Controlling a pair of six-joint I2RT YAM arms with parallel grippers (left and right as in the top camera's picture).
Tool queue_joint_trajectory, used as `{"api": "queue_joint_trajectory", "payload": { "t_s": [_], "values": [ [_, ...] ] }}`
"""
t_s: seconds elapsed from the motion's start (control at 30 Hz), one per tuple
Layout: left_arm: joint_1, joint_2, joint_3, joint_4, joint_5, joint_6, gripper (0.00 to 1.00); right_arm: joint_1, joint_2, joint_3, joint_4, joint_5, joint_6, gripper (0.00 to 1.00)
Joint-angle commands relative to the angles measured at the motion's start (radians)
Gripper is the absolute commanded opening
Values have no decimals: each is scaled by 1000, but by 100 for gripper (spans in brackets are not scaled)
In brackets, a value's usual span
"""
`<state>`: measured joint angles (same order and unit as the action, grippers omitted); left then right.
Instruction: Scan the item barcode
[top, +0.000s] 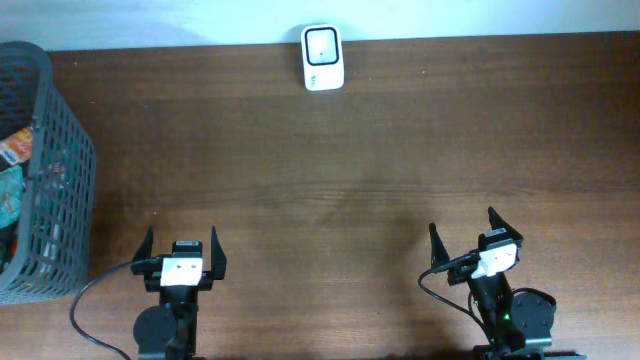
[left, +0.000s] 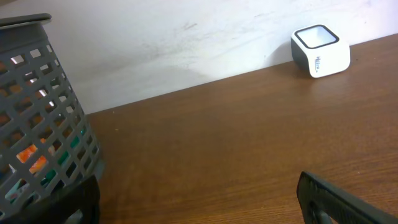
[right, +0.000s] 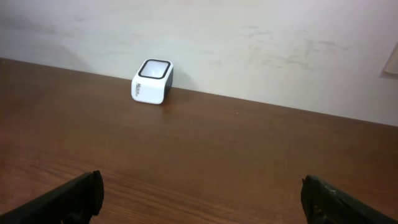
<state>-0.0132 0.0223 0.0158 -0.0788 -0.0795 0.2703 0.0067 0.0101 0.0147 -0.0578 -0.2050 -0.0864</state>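
At the far edge of the wood-grain worktop (top: 350, 170), against the pale wall, sits a glossy white rounded-square scanner (top: 322, 58) with a dark window. At the left, a grey plastic lattice basket (top: 50, 130) holds colourful packets (top: 12, 150). The black left end effector (top: 181, 235) and right end effector (top: 462, 222) hang near the front, fingers spread apart, holding nothing.

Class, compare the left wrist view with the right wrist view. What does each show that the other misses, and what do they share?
Left wrist only: the grey mesh basket with colourful items inside, and the left pincer, open. Right wrist only: the right pincer, open, its fingers spread wide. Both: the white barcode scanner by the pale wall, on the brown wooden table.
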Motion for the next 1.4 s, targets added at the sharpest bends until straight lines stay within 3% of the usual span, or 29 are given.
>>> {"api": "queue_joint_trajectory", "payload": {
  "t_s": [0.0, 1.07, 1.37],
  "values": [
    [-1, 3, -6, 3, -11, 16, 99, -7, -6, -9, 2, -9, -3, 98],
    [-1, 3, -6, 3, -11, 15, 99, -7, -4, -9, 2, -9, -3, 98],
    [-1, 3, -2, 133, 50, -68, 99, -7, -4, -9, 2, -9, -3, 98]
  ]
}}
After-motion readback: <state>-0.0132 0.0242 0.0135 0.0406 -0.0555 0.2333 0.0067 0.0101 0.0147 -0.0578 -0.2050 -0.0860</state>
